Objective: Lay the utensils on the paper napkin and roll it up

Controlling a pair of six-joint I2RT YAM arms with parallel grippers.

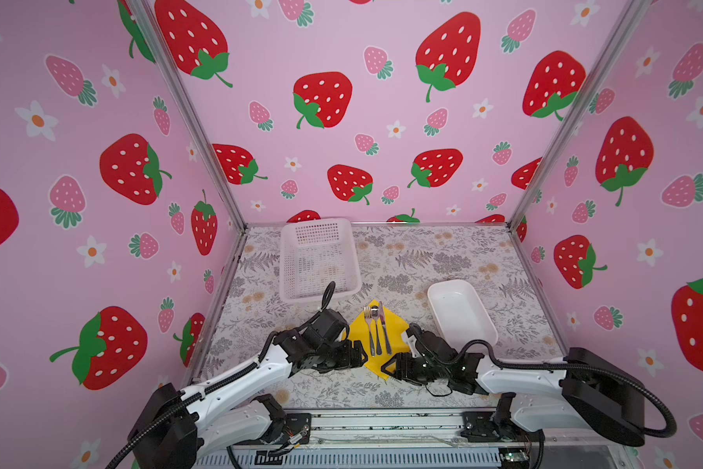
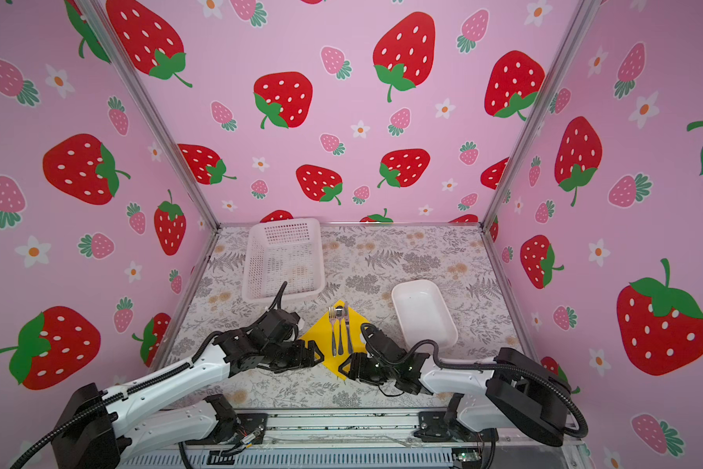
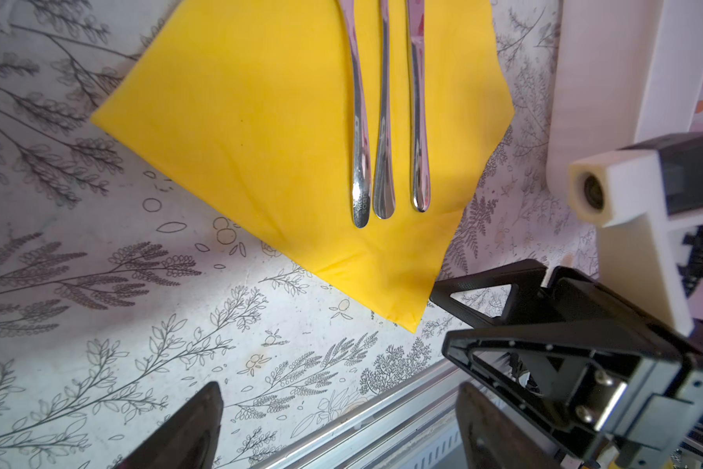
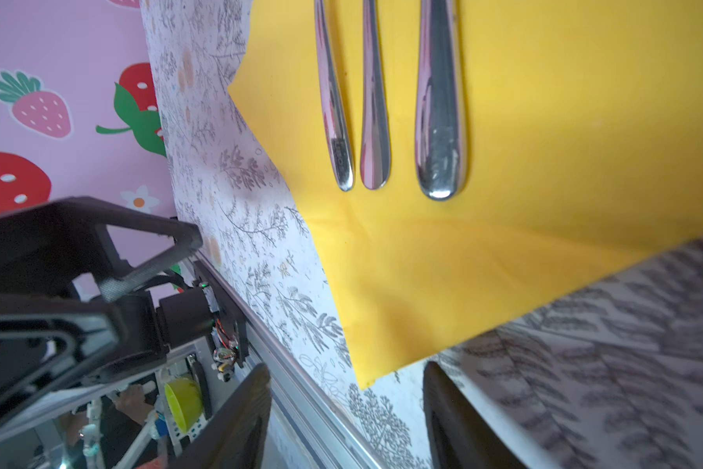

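On the desk (image 1: pixel 422 260) the paper napkin (image 1: pixel 398 329) lies as a diamond, its near corner between my left fingers (image 3: pixel 191 434) and right fingers (image 4: pixel 240 414), both spread open and empty. The utensils (image 1: pixel 378 329) rest side by side along its middle, so I would pinch that corner low and fold it snugly over the handles. One handle's small stamp (image 3: pixel 361 203) is too fine to read.

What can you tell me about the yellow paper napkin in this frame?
The paper napkin is a thin, bright yellow square, unrolled and lying flat on the floral table, turned corner-on like a diamond. Faint creases show near the corner closest to the robot. The utensils, three metal pieces, lie side by side along its middle, handles toward the robot.
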